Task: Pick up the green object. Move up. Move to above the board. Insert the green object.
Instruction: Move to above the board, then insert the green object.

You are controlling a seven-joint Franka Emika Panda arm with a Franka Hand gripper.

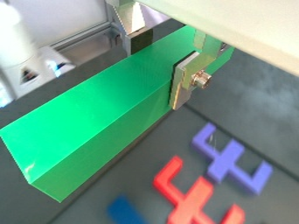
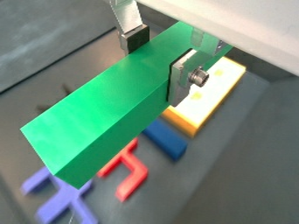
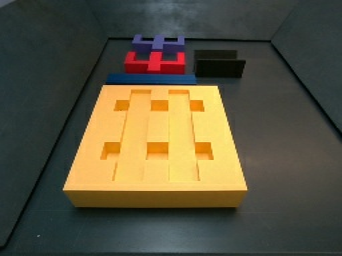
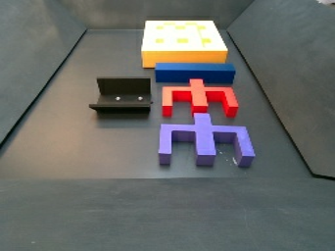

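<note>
Holding the green object [image 1: 100, 114] clear of the floor: the gripper [image 2: 163, 59] is clamped across the middle of it, silver finger plate with a screw flat on its side face in both wrist views, dark pad on the far side. Neither side view shows gripper or bar, so both look to be well above the scene. Judging by that, pick and lift are done; left are the move over the board [image 3: 156, 140] and the insert. A wrist view has the board's corner [image 2: 208, 98] just under the bar's held middle. Bar is plain, smooth, sharp-edged, matte. Board is a yellow-orange slab with lengthwise grooves and six square holes. Beyond it: blue block [image 4: 194, 72], red notched block [image 4: 199, 96], purple notched block [image 4: 205, 140], black fixture [image 4: 120, 96], dark grey matte floor.
</note>
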